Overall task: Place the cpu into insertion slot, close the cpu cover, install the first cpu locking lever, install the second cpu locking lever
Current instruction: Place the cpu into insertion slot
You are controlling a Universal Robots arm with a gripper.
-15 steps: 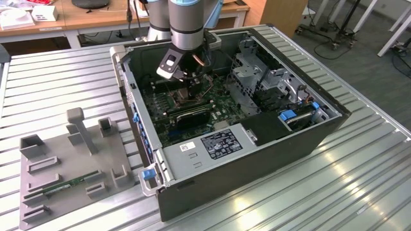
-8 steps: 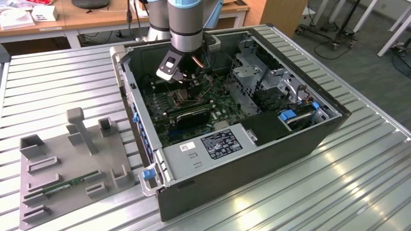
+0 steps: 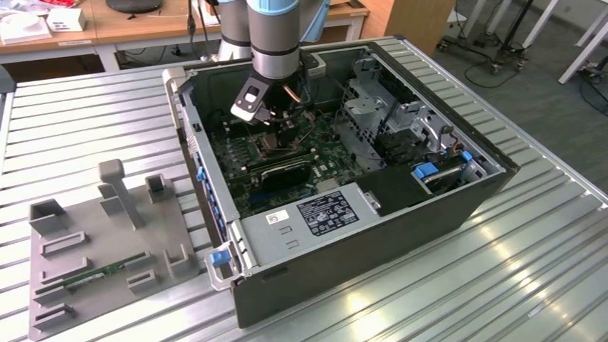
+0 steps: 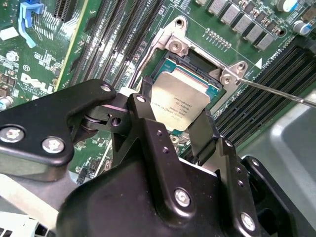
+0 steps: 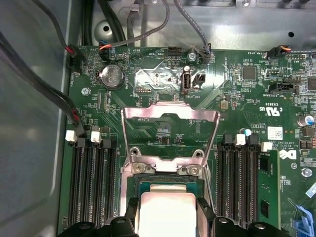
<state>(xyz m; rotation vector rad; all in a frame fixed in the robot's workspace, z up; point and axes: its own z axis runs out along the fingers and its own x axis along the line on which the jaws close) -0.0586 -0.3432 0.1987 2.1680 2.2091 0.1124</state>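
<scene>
My gripper [image 4: 175, 112] is shut on the cpu [image 4: 180, 94], a pale silver square chip pinched between two black fingers [image 4: 148, 116]. The chip hangs just over the insertion slot [image 4: 173, 47], whose silvery rim and dark centre lie on the green board. In the first wrist view the cpu [image 5: 165, 217] sits between the fingertips of the gripper [image 5: 167, 207], above the insertion slot [image 5: 168, 183]. The cpu cover [image 5: 170, 112] is swung open beyond the slot, and the board shows through its cut-out. A thin locking lever [image 4: 276, 92] sticks out beside the socket. In the exterior view the gripper [image 3: 261, 107] reaches down into the case.
The open black computer case [image 3: 380, 235] lies on a slatted metal table [image 3: 85, 121]. Black memory slots [image 5: 91, 182] flank the socket on both sides. Cables [image 5: 49, 94] run along the case wall. A grey fixture plate [image 3: 95, 242] with a memory stick [image 3: 105, 272] lies at the exterior view's left.
</scene>
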